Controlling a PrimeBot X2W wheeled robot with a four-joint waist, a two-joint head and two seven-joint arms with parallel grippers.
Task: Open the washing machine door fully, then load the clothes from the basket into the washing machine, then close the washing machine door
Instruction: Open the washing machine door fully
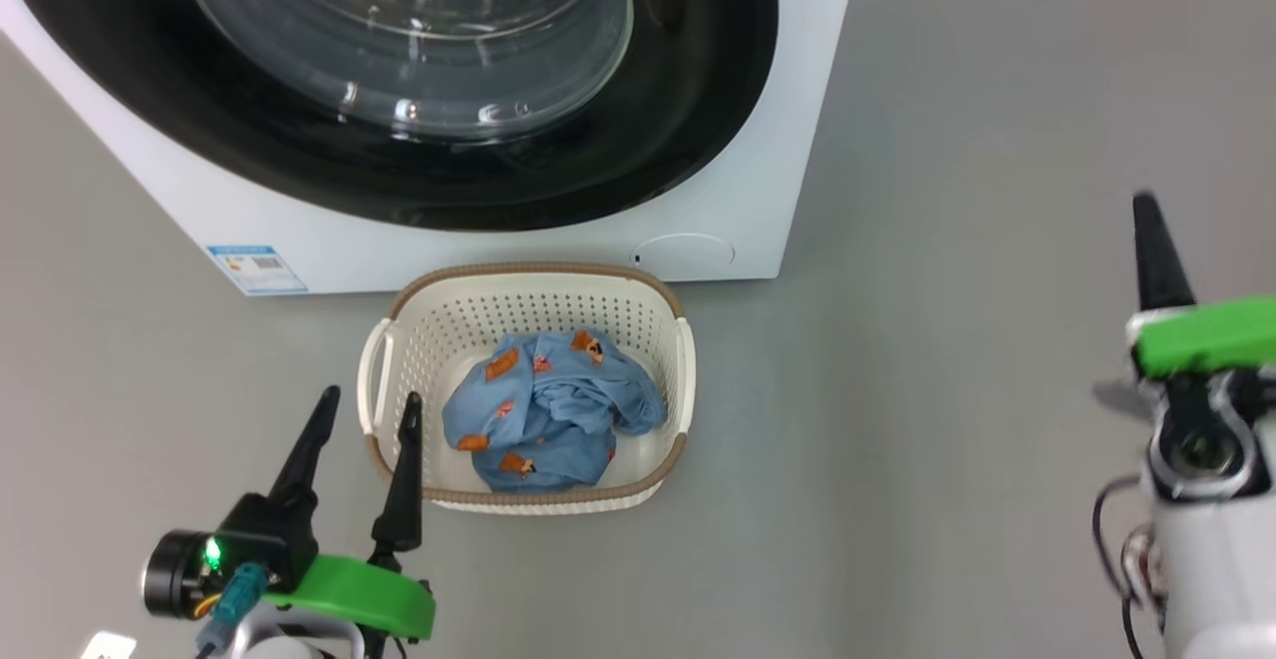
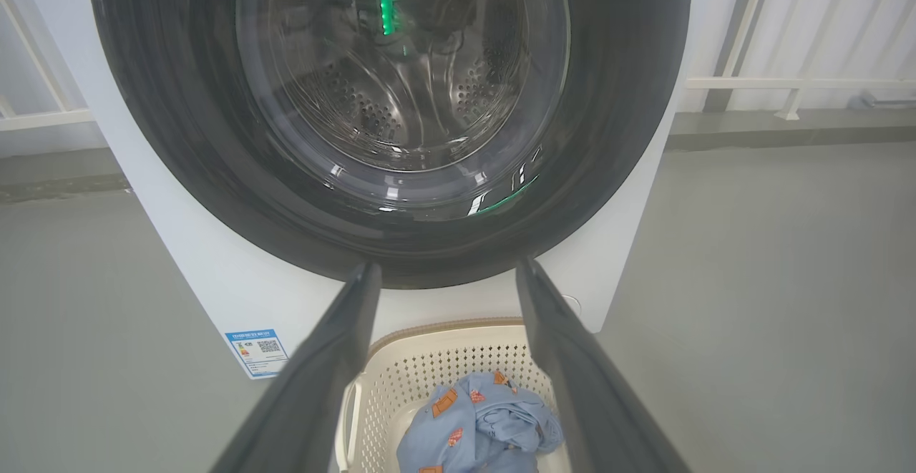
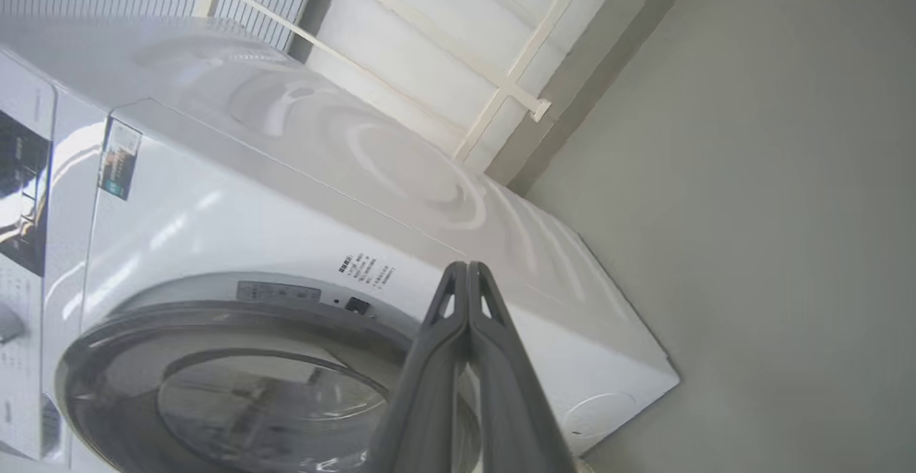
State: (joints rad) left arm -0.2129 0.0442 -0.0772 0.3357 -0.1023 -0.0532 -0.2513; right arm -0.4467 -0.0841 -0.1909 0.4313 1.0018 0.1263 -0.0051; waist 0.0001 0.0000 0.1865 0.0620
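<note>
A: Door?
B: Washing machine door point(image 1: 409, 31) lies closed against the washing machine point(image 1: 498, 245).
A: Clothes point(image 1: 548, 410)?
B: Bundled in the basket point(image 1: 528, 285), on the floor point(image 1: 947, 240) just before the washer.
A: Pincers?
B: Left pincer point(image 1: 370, 398) spread, empty, over the basket's left rim. Right pincer point(image 3: 466, 272) fingers pressed together, empty, well off right.

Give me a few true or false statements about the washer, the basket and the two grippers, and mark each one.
1. The washing machine door is shut. True.
2. The clothes are inside the washing machine. False: they lie in the basket.
3. The left gripper is open. True.
4. The right gripper grips the clothes. False: its fingers are closed on nothing.
5. The basket stands behind the washing machine. False: it stands on the floor in front of it.
</note>
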